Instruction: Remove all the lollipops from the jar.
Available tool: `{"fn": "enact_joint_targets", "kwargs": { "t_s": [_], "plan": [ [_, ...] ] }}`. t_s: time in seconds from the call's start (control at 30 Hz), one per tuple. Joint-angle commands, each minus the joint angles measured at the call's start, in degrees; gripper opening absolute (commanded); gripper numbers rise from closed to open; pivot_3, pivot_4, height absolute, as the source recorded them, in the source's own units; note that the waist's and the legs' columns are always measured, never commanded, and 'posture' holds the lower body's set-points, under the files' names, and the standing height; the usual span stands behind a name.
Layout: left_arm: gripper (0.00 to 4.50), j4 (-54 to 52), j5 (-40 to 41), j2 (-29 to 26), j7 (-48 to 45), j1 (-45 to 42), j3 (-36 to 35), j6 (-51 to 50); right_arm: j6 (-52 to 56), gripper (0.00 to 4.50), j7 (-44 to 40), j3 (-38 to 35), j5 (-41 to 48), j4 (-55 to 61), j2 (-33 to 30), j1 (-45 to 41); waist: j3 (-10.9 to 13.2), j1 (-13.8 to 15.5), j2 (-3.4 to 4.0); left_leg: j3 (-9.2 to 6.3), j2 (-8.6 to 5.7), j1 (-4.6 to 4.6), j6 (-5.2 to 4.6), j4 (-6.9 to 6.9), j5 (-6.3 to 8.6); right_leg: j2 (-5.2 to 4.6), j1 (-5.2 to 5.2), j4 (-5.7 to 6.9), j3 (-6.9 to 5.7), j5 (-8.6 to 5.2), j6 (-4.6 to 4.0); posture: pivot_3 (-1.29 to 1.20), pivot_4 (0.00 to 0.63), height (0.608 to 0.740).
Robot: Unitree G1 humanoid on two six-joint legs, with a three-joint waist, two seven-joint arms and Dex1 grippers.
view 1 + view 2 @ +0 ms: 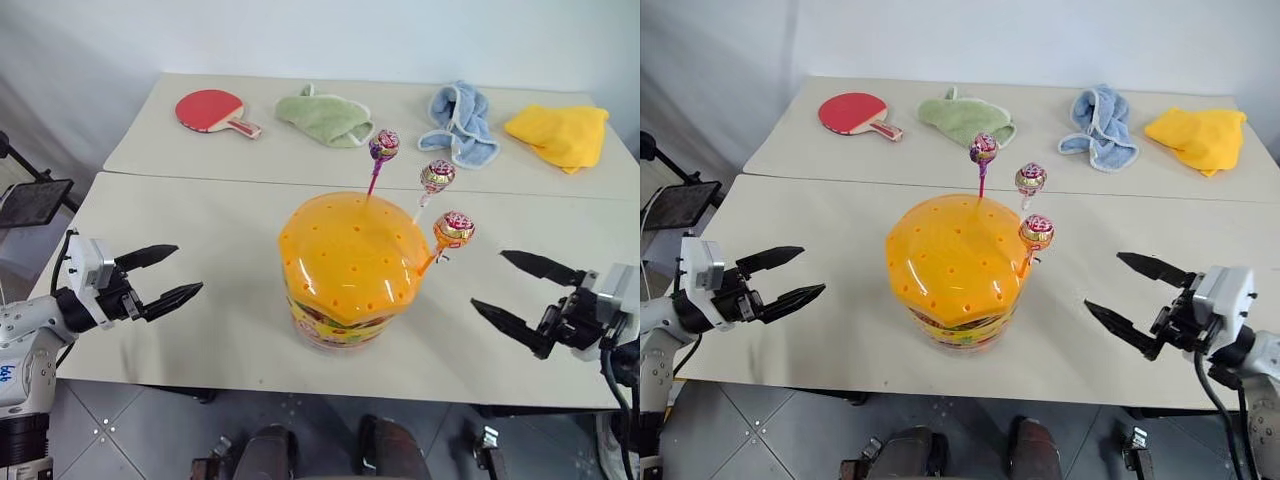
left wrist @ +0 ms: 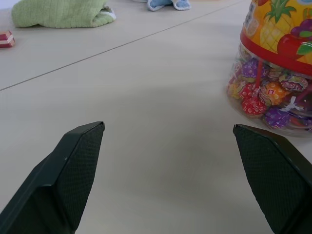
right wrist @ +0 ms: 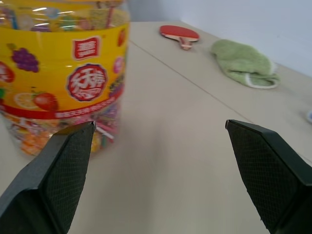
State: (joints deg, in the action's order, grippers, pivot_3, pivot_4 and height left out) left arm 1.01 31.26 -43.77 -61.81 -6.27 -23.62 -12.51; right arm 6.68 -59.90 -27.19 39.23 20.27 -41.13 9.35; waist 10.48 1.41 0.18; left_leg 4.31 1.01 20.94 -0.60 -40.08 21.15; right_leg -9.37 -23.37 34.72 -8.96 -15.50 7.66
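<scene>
Beige table (image 1: 200, 230) bears jar (image 1: 350, 265) with three lollipops (image 1: 437, 176) standing.

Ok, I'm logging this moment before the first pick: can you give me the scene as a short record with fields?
jar: orange-domed jar upright near the table's front edge, between the grippers
lollipops: three lollipops stuck in the dome's holes, sticks leaning right
left gripper: left gripper open, apart from the jar
right gripper: right gripper open, apart from the jar
far table: red paddle, green cloth, blue cloth, yellow cloth

I can see where the sticks enter the jar (image 1: 350, 255); its dome (image 2: 280, 29) is in frame.
</scene>
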Motion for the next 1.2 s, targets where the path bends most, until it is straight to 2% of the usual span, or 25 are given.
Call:
{"fn": "enact_joint_targets", "kwargs": {
  "t_s": [0.03,0.1,0.2,0.27,0.37,0.5,0.63,0.7,0.83,1.17,1.2],
  "plan": [
    [4.5,0.3,-0.7,-1.0,-1.1,-0.9,0.7,1.6,-1.7,4.47,0.6,-0.3,-1.1,1.0,0.7,0.0,0.0,0.0,0.0,0.0,-0.01,0.0,0.0,0.0,0.0,0.0,0.0,-0.01,0.01,0.0,0.0,0.0,0.15,0.74],
    [4.5,0.8,0.8,-0.7,-2.0,-2.6,1.8,-0.4,-2.6,4.47,0.4,0.3,-1.9,0.3,1.0,-0.7,0.0,0.0,0.0,0.0,0.0,-0.01,0.0,0.0,0.0,0.0,0.0,-0.01,0.0,0.0,0.0,0.0,0.15,0.74],
    [4.5,-0.3,8.8,0.9,-2.8,-10.7,1.8,-6.5,-1.0,4.47,0.3,-0.7,1.8,1.4,1.4,-1.7,0.0,0.2,-0.05,-0.07,0.0,0.08,-0.01,-0.11,-0.01,0.0,0.0,0.02,-0.02,0.0,0.0,0.0,0.15,0.74],
    [4.5,-2.9,21.0,2.5,-1.2,-16.8,-0.4,-15.3,0.9,4.47,4.0,-4.9,9.2,6.5,2.9,-1.0,0.0,0.2,-0.07,-0.11,0.0,0.11,-0.01,-0.18,-0.01,0.0,0.0,0.03,-0.03,0.0,0.01,0.0,0.15,0.74],
    [4.5,-6.5,29.4,4.4,0.2,-19.8,-1.9,-20.9,3.3,4.47,7.3,-9.1,17.7,14.4,4.7,3.6,0.0,0.0,-0.04,-0.33,-0.01,0.11,0.03,-0.13,0.02,-0.01,-0.01,0.18,-0.07,0.01,0.01,0.0,0.15,0.74],
    [4.5,-7.6,31.3,3.6,-1.6,-18.0,-1.7,-23.9,4.6,4.47,8.4,-7.8,20.9,21.5,5.3,7.6,0.0,-0.6,-0.04,-0.39,0.0,-0.14,0.07,0.1,0.05,0.02,0.03,0.18,-0.04,0.0,0.01,0.0,0.15,0.74],
    [4.5,-7.4,31.9,2.1,-4.7,-17.3,-1.4,-26.0,7.2,4.47,9.2,-5.6,24.2,24.7,3.1,7.1,0.0,-0.8,-0.08,-0.33,0.01,-0.52,0.01,0.02,0.01,0.03,0.45,-0.01,0.14,0.0,0.0,0.0,0.15,0.74],
    [4.5,-6.8,32.0,1.5,-6.1,-18.0,-1.4,-26.5,9.1,4.47,12.1,-4.0,25.6,24.7,1.0,3.6,0.0,-0.8,-0.07,-0.38,0.04,-0.76,-0.02,0.02,0.04,0.07,0.78,-0.16,0.14,-0.01,-0.02,0.0,0.15,0.74],
    [4.5,-7.4,33.1,1.3,-6.6,-18.6,-1.7,-27.8,12.5,4.47,15.3,-1.6,28.4,24.2,-2.3,-1.8,0.0,-0.2,-0.07,-0.45,0.03,-0.74,-0.04,0.06,0.08,0.07,0.77,-0.23,0.21,-0.02,-0.03,0.0,0.15,0.74],
    [4.5,-10.0,33.5,2.4,-6.4,-16.3,-2.8,-27.5,17.8,4.47,19.0,6.8,29.4,21.1,-3.1,-13.7,0.0,-0.1,-0.08,-0.44,0.04,-0.64,-0.04,0.06,0.16,0.1,0.78,-0.3,0.07,-0.01,-0.01,0.0,0.15,0.74],
    [4.5,-10.2,33.6,2.7,-6.0,-16.3,-2.9,-27.4,18.4,4.09,19.0,7.3,30.0,20.9,-3.1,-14.6,0.0,-0.1,-0.08,-0.45,0.04,-0.65,-0.04,0.05,0.16,0.1,0.77,-0.31,0.09,-0.01,-0.01,0.0,0.15,0.74]
  ]
}}
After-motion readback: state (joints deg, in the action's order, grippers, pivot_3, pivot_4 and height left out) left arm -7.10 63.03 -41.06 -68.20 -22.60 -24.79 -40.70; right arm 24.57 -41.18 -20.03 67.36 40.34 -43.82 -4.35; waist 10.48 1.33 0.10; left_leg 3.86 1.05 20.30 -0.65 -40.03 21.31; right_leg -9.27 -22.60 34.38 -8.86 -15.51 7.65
